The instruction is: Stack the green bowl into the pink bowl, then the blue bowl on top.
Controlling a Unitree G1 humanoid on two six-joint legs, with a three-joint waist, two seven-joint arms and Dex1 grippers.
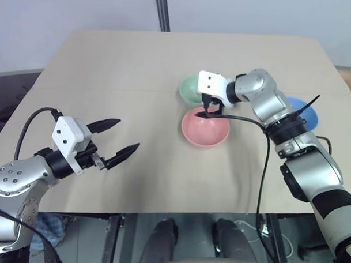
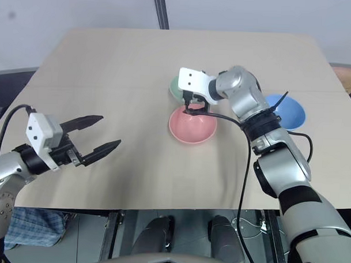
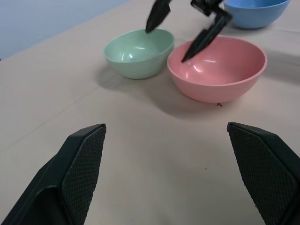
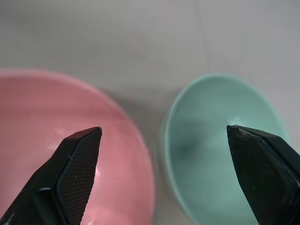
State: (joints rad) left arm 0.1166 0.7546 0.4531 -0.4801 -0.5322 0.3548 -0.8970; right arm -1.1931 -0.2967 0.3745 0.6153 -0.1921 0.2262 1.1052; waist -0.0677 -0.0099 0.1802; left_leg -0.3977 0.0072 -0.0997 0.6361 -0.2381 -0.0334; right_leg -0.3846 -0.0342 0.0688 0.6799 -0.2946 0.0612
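On the wide tan desk the small round mint-green plastic bowl sits empty, just beside the small round salmon-pink plastic bowl. The right end effector hangs over both, released wide. The green bowl looks light, stiff and slippery; pinch its thin rim.

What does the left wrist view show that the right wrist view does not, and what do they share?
Left wrist view only: the blue bowl behind the pink one, and the right gripper hanging with open jaws over the two nearer bowls. Right wrist view only: a look straight down into the gap where the two rims nearly meet. Shared: the green bowl and pink bowl side by side, both empty, on the tan table.
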